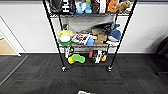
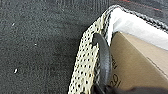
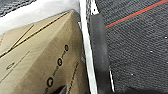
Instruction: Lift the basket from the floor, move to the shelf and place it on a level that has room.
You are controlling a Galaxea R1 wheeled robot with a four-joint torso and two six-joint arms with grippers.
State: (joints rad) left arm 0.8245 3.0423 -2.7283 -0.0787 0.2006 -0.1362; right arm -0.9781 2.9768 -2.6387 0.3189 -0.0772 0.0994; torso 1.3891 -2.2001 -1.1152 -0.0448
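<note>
While the black wire rack [image 1: 87,37] is standing crowded ahead on dark carpet [image 1: 37,80], a cardboard box [image 2: 140,65] is sitting inside the cream woven basket [image 2: 86,65], both grippers' grip impossible to tell.

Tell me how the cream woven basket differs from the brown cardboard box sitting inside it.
The cream dotted woven basket has a perforated, patterned wall; the brown cardboard box has smooth plain faces with dark printed marks. The basket is an open container with a white lining and a dark handle; the box is closed, its flaps shut. The basket holds; the box is held inside it, pressed close to the wall. Both are straight-sided and sit over the dark carpet floor.
</note>
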